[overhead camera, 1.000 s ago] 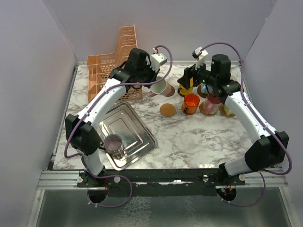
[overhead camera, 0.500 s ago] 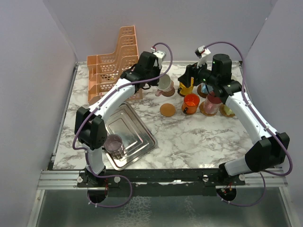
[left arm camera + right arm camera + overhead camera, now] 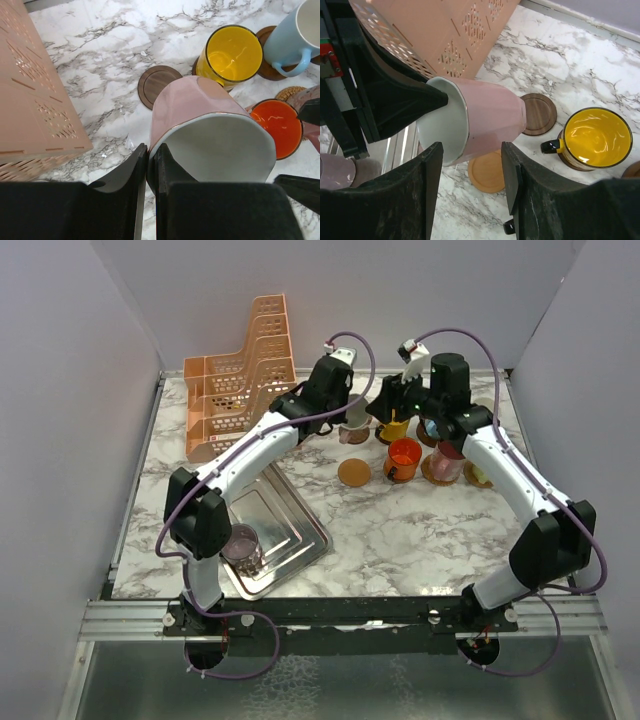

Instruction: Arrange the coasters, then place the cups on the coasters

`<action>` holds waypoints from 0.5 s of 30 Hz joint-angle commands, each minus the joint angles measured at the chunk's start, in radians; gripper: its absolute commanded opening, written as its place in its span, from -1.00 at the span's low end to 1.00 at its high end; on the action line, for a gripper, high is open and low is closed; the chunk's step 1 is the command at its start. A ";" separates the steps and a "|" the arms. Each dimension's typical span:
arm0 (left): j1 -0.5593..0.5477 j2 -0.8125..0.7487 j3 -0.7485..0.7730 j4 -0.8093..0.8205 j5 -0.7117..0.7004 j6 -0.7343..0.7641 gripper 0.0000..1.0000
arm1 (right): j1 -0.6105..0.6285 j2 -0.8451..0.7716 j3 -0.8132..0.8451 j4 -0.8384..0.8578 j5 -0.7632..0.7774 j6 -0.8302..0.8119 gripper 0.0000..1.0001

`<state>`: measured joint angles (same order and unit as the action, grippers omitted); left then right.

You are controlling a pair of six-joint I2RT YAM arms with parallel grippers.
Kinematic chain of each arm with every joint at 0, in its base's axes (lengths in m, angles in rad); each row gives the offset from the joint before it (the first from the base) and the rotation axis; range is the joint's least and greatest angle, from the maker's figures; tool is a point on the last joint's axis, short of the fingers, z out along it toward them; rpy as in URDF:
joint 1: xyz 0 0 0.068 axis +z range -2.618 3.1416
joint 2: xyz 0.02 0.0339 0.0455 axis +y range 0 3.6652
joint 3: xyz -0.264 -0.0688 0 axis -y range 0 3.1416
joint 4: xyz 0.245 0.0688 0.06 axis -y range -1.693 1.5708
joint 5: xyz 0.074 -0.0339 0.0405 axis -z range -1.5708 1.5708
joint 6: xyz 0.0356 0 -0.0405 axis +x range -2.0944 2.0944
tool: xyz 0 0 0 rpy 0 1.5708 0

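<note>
From above, we see the left gripper (image 3: 350, 412) clenched on the pink cup (image 3: 353, 426), held tilted at the far side; the tray (image 3: 295, 530) holds a grey-purple cup (image 3: 243, 545). Its wrist view shows the rim pinched, the cup empty, and a dark coaster (image 3: 157, 85) just beyond its base, which we judge its target. The right wrist view shows the right gripper (image 3: 471, 147) parted, flanking that cup without visible contact; the yellow cup (image 3: 597, 137) is empty.

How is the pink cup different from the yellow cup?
The pink cup is tipped sideways in the air, pinched at its rim by the left gripper; the yellow cup stands upright, untouched. The pink cup is white inside; the yellow cup is yellow inside with a dark rim. Both are empty.
</note>
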<state>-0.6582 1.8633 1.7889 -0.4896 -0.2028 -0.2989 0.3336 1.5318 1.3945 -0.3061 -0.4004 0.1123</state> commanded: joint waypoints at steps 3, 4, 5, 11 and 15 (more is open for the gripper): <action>-0.039 -0.017 0.079 0.078 -0.133 -0.049 -1.00 | 0.025 0.048 0.055 -0.016 0.056 0.019 -0.03; -0.044 -0.016 0.081 0.078 -0.140 -0.049 -1.00 | 0.028 0.057 0.061 -0.021 0.066 0.021 -0.06; -0.049 -0.016 0.080 0.077 -0.141 -0.048 -1.00 | 0.031 0.064 0.065 -0.023 0.076 0.020 -0.08; -0.067 -0.014 0.083 0.077 -0.181 -0.042 -1.00 | 0.040 0.094 0.089 -0.047 0.150 0.019 -0.28; -0.080 -0.005 0.092 0.074 -0.218 -0.043 -0.91 | 0.046 0.111 0.102 -0.063 0.207 0.009 -0.49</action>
<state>-0.7227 1.8706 1.8126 -0.4969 -0.3473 -0.3214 0.3679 1.6215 1.4555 -0.3424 -0.2966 0.1307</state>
